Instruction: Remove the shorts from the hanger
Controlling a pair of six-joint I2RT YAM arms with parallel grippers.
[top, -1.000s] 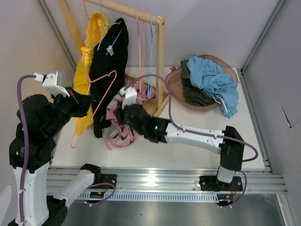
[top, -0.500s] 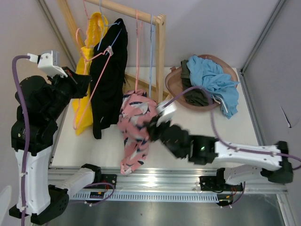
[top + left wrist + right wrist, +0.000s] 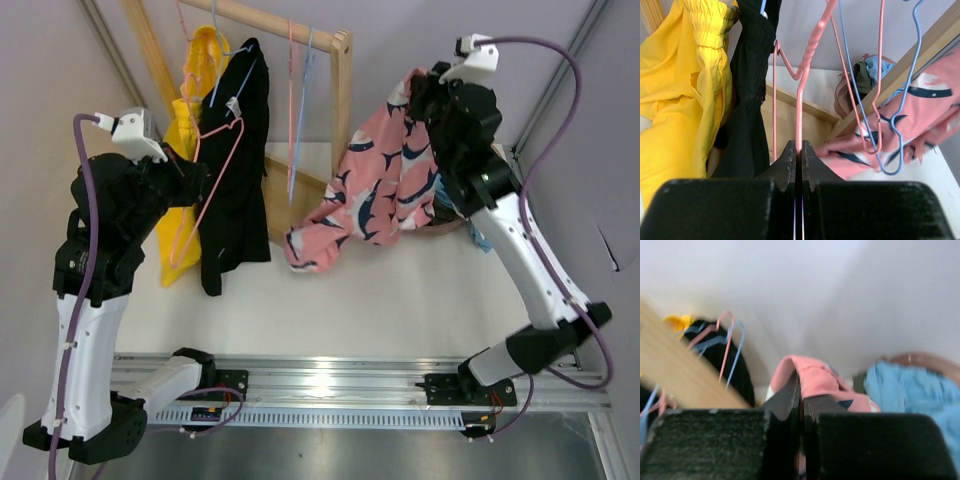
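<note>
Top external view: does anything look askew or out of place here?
One pink hanger is off the wooden rail, tilted beside the black garment, pinched in the left gripper. The pink shorts dangle in mid-air from the right gripper. Nothing looks spilled or damaged.

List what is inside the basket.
A blue cloth and a dark olive garment lie in the basket. From above, the shorts cover most of it. Whatever lies beneath those clothes cannot be seen.
</note>
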